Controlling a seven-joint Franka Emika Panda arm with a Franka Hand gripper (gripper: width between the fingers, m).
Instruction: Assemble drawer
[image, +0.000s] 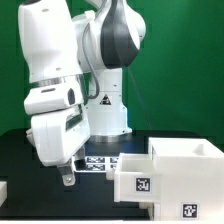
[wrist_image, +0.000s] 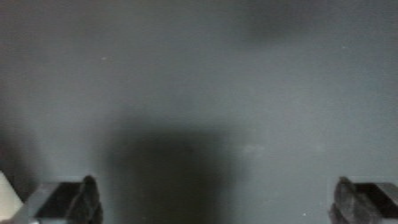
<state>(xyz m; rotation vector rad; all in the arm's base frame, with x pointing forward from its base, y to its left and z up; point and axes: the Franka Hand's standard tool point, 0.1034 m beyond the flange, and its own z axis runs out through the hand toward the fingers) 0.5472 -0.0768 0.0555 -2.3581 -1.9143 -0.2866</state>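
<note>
The drawer's large white housing (image: 190, 172) stands at the exterior view's right. A small white open-top tray (image: 138, 172) with a square tag on its front sits against the housing's left side; I cannot tell how far it is in. My gripper (image: 68, 178) hangs low over the black table, to the left of the tray and apart from it. In the wrist view my gripper (wrist_image: 217, 205) is open, the fingertips (wrist_image: 71, 202) wide apart, with only bare dark table between them.
The marker board (image: 100, 162) lies flat on the table behind my gripper, in front of the arm's base. A white piece (image: 3, 190) shows at the exterior view's left edge, mostly cut off. A green wall stands behind.
</note>
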